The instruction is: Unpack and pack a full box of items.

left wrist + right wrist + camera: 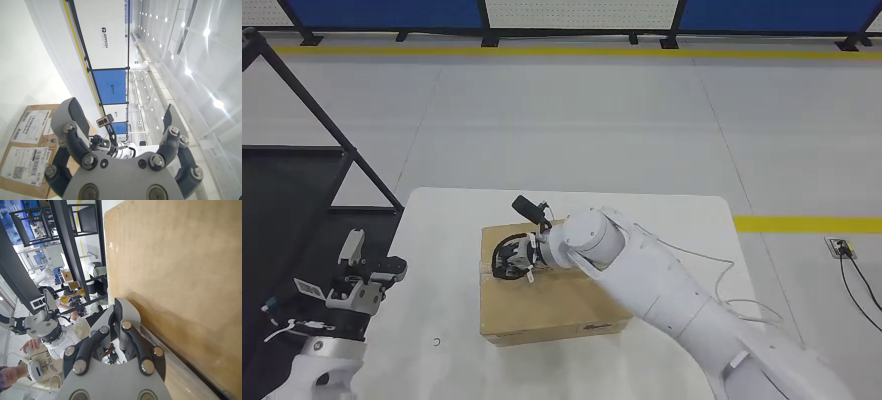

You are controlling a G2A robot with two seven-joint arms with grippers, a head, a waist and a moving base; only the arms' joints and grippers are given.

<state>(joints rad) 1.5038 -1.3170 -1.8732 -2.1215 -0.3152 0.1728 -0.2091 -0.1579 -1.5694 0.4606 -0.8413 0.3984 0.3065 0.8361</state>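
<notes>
A closed cardboard box (552, 300) lies mid-table, its side bearing white shipping labels (28, 132). My right gripper (506, 262) rests at the left end of the box top. The right wrist view shows it (115, 307) shut, fingers pressed together just off the box top (170, 266) by the taped seam (189, 366). Whether anything is pinched I cannot tell. My left gripper (364, 256) hovers off the table's left edge, open and holding nothing, its fingers spread wide (122, 106). It looks past the box toward the right gripper (98, 141).
The white table (442, 300) has bare surface all round the box. A tiny ring (436, 342) lies on it front left. A black metal frame (302, 110) stands beyond the left edge, close to the left arm.
</notes>
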